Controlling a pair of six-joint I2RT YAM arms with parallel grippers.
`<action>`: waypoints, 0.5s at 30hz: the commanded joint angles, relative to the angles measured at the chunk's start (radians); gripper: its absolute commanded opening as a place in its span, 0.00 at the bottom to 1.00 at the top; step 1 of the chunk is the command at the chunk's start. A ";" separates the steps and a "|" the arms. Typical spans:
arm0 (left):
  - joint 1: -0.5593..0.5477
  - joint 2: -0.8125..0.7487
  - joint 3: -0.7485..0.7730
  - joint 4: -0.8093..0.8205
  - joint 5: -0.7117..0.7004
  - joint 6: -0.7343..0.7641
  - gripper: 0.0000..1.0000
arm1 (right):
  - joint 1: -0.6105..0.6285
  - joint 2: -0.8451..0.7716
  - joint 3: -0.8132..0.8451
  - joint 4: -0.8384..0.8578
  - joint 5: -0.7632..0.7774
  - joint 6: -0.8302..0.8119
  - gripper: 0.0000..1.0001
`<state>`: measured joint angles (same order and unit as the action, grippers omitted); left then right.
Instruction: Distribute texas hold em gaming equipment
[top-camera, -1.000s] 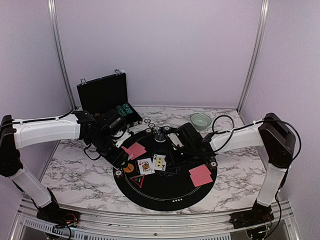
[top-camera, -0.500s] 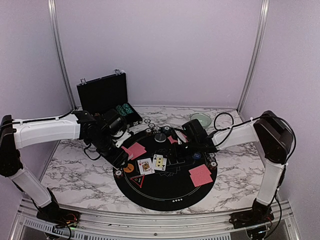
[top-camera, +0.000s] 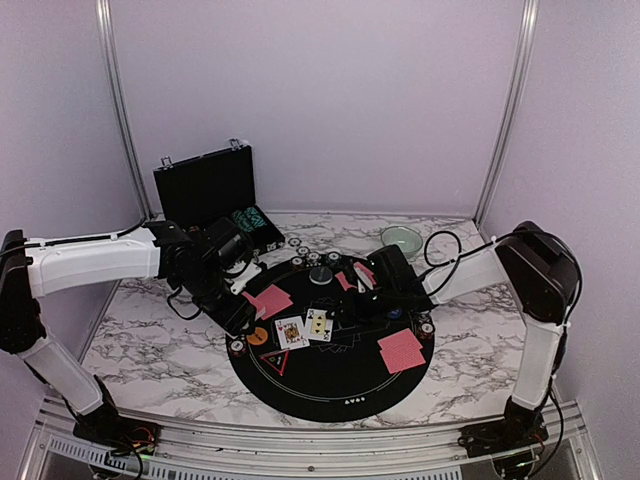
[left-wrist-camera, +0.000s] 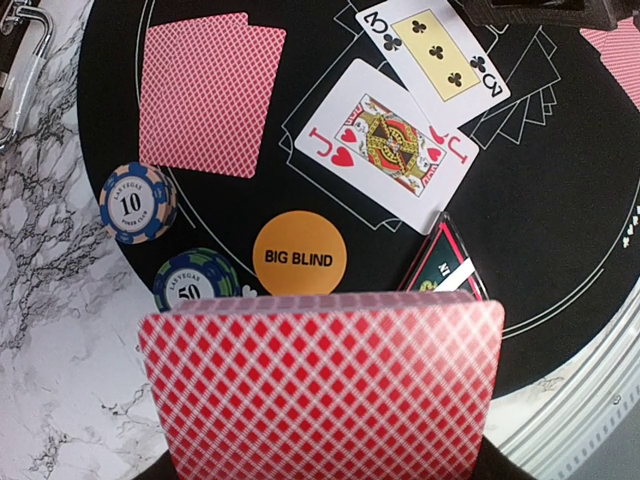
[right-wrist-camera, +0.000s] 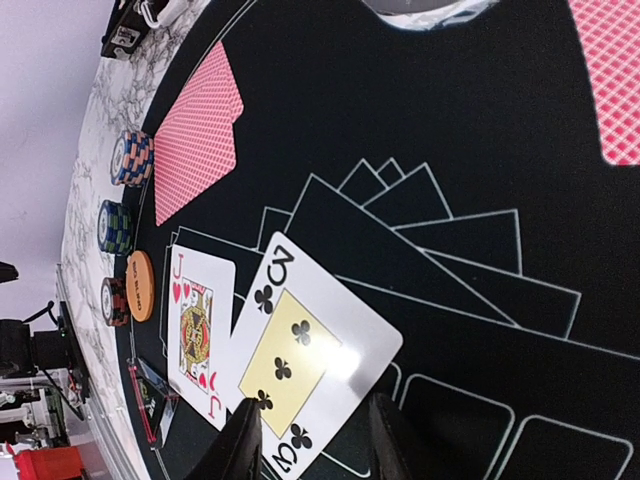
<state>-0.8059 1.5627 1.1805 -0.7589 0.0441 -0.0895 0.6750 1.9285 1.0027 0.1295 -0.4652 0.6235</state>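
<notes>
Left gripper (top-camera: 240, 308) is clamped on a deck of red-backed playing cards (left-wrist-camera: 320, 385), held above the round black felt mat (left-wrist-camera: 560, 200) near the orange "BIG BLIND" disc (left-wrist-camera: 299, 259). Right gripper (right-wrist-camera: 315, 445) has its fingers spread, low over the face-up three of clubs card (right-wrist-camera: 300, 360), which lies flat, touching the jack of hearts card (right-wrist-camera: 195, 330).

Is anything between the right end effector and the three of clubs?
Nothing visible. The right end effector hangs open over one end of the three of clubs, which lies face up on the black mat.
</notes>
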 joint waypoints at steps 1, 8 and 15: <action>0.007 -0.027 0.005 0.020 0.006 0.006 0.50 | -0.016 0.026 -0.011 0.056 -0.020 0.028 0.35; 0.007 -0.027 0.005 0.020 0.007 0.005 0.50 | -0.024 0.046 -0.003 0.066 -0.022 0.031 0.35; 0.007 -0.026 0.004 0.021 0.009 0.005 0.50 | -0.023 0.075 0.030 0.064 -0.035 0.020 0.35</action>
<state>-0.8040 1.5627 1.1805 -0.7589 0.0441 -0.0895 0.6605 1.9621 0.9989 0.2024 -0.4984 0.6472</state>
